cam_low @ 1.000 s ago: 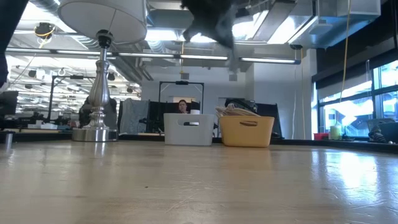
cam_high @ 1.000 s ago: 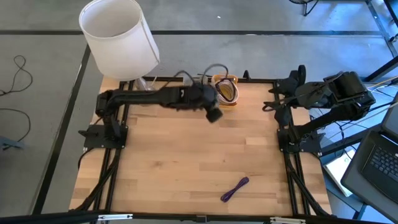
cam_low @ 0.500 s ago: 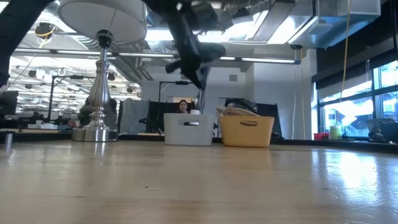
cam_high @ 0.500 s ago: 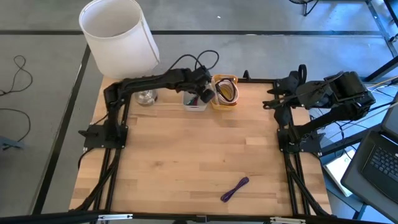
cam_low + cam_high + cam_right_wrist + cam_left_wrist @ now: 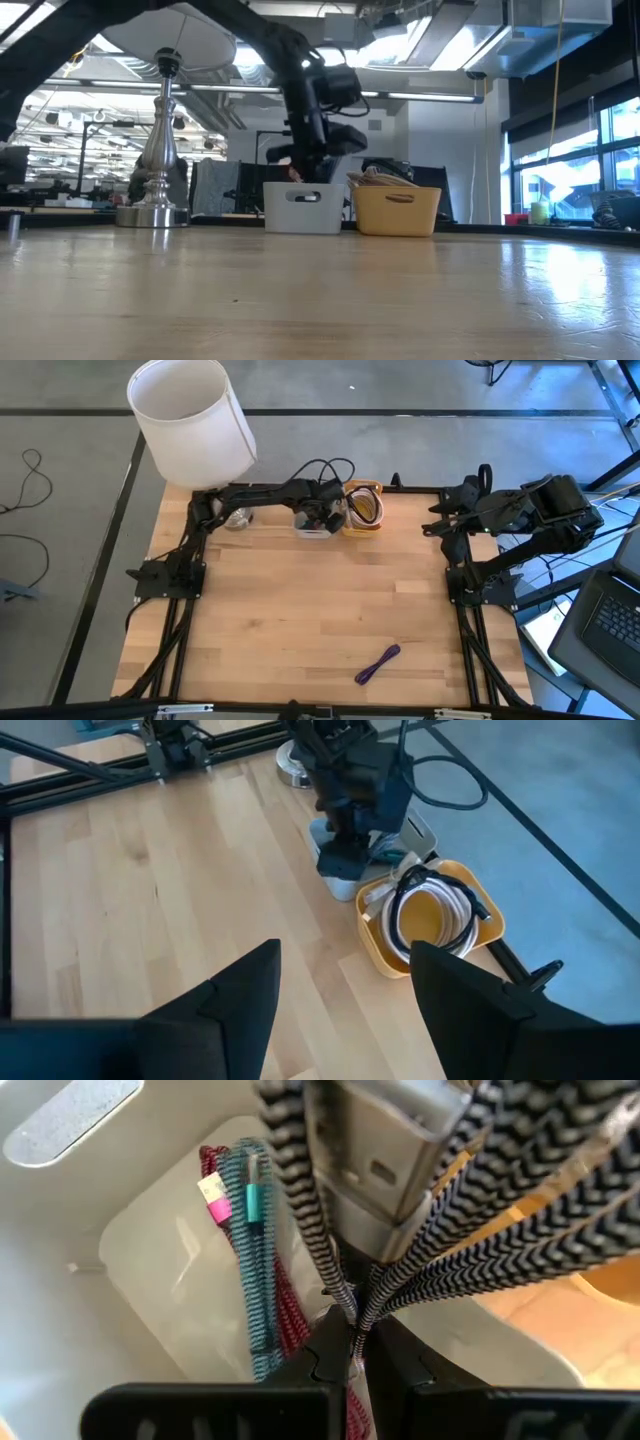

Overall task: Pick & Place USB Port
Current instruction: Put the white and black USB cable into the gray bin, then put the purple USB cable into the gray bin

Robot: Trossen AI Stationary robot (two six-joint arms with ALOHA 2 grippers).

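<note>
cable: a black-and-white braided USB cable (image 5: 400, 1210), pinched in the left tool (image 5: 352, 1365) right over the white bin (image 5: 313, 523) at the far edge of the table (image 5: 300, 620)
feel: looked light and floppy, braid probably grippy; the stiff plug end seemed the better hold
right tool (image 5: 340, 982): spread apart, empty, parked far right

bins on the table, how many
2: a white bin at the table's far edge, under the left gripper, and a yellow bin touching it on the right-arm side, holding coiled cable.
</note>
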